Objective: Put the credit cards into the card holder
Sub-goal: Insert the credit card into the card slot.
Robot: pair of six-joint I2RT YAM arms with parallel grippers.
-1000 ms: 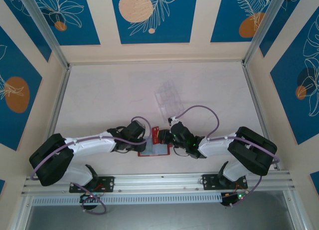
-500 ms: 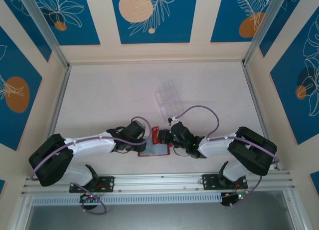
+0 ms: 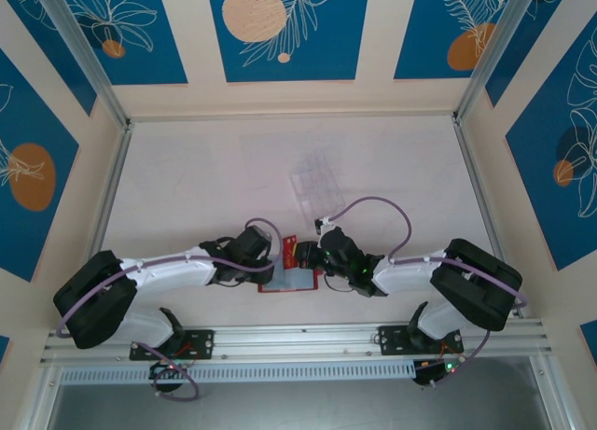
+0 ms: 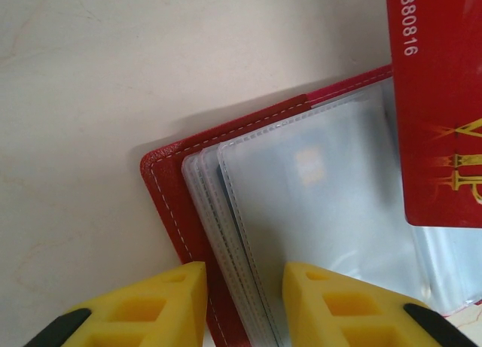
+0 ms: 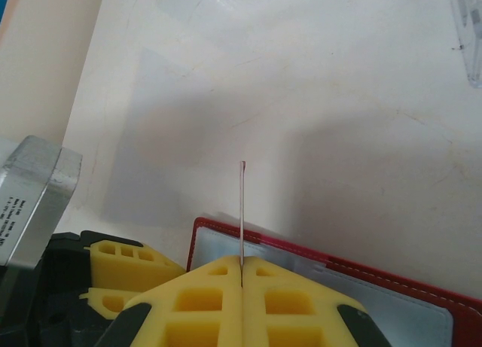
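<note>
Red card (image 4: 440,98) held over open card holder (image 4: 169,193), table's (image 3: 187,187) 6 o'clock.
Right jaws pinch card edge-on, likely to slot it; left jaws, spread, straddle holder's edge, seemingly pinning it flat.

Pale table (image 3: 205,169) enclosed by cream walls (image 3: 375,38) bearing blue floral panels (image 3: 322,57).
</note>
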